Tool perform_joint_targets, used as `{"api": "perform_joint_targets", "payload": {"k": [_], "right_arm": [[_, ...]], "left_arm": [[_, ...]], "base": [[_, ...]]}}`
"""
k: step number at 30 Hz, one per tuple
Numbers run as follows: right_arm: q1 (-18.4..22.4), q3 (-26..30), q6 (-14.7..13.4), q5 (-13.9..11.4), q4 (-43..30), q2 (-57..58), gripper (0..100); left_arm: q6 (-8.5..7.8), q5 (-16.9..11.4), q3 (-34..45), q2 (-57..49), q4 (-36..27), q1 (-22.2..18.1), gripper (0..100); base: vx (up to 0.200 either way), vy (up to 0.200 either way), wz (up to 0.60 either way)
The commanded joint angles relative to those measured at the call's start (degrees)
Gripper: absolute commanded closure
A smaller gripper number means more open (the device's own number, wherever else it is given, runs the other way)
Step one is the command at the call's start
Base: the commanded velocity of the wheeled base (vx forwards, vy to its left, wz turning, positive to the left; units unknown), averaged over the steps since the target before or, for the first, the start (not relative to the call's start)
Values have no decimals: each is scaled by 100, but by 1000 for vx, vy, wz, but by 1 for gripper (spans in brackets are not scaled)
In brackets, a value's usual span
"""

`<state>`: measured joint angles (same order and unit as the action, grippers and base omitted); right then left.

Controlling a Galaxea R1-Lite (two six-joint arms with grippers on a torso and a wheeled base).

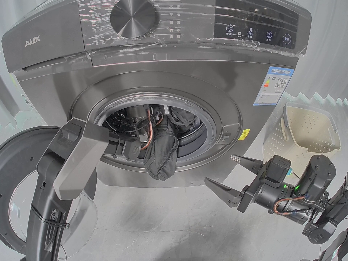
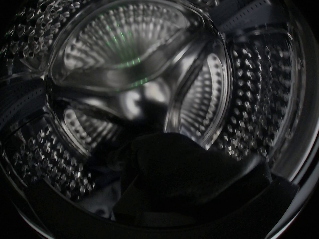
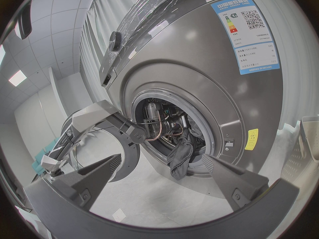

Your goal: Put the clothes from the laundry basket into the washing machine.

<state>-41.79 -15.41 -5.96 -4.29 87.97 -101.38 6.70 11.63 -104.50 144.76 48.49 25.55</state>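
Note:
The grey washing machine (image 1: 163,62) stands with its round opening (image 1: 203,113) uncovered. A dark garment (image 1: 162,153) hangs over the opening's lower rim, half inside and half out, also seen as the dark garment (image 3: 181,153). My left arm (image 1: 119,147) passes through the opening, its wrist (image 1: 136,115) inside the drum just above that garment. Inside the steel drum (image 2: 139,67), dark clothes (image 2: 186,173) lie heaped at the bottom. My right gripper (image 1: 219,169) hangs open and holds nothing, low in front of the machine and to the right of the garment.
The machine's door (image 1: 21,156) is swung open at the left, beside my left arm. A cream laundry basket (image 1: 308,131) stands to the right of the machine, no clothes visible in it. Bare grey floor (image 1: 163,214) lies in front.

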Motion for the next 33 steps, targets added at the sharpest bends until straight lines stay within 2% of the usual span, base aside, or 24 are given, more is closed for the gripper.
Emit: {"api": "perform_joint_targets", "payload": {"k": [1, 3, 4, 5, 6, 8, 10, 14, 20, 27, 29, 33], "right_arm": [[-5, -15, -2, -10, 10, -5, 0], [-5, -6, 7, -10, 10, -5, 0], [-5, -6, 7, -10, 10, -5, 0], [-5, -6, -2, -10, 10, -5, 0], [-5, -6, -2, -10, 10, -5, 0], [-5, -6, 7, -10, 10, -5, 0], [-5, -6, 7, -10, 10, -5, 0], [-40, -6, -2, -2, 10, -5, 0], [-75, -6, -2, -2, 1, -5, 0], [-75, -6, -10, -2, 1, -5, 0], [-75, -6, -10, -2, 1, -14, 0], [-101, -15, -10, -2, 1, -14, 0]], "left_arm": [[33, 191, -1009, 658, 29, -156, 100], [33, 191, -897, 614, 11, -138, 100], [24, 191, -739, 588, 11, -112, 0], [24, 191, -361, 430, -7, -77, 0], [24, 191, -361, 430, -7, -77, 0], [33, 120, 676, -106, -95, 55, 0], [15, 76, 1098, -326, -244, 90, 0], [-46, -416, 2276, -1108, -639, 275, 0], [-328, -636, 2882, -1345, -815, 345, 0], [-503, -732, 3339, -1240, -815, 345, 0], [-512, -732, 3357, -1222, -815, 345, 0], [-644, -732, 3313, -880, -754, 328, 0]], "base": [[0, 0, 0], [0, 0, 0], [0, 0, 0], [0, 0, 0], [0, 0, 0], [0, 0, 0], [0, 0, 0], [0, 0, 0], [0, 0, 0], [0, 0, 0], [0, 0, 0], [0, 0, 0]]}}
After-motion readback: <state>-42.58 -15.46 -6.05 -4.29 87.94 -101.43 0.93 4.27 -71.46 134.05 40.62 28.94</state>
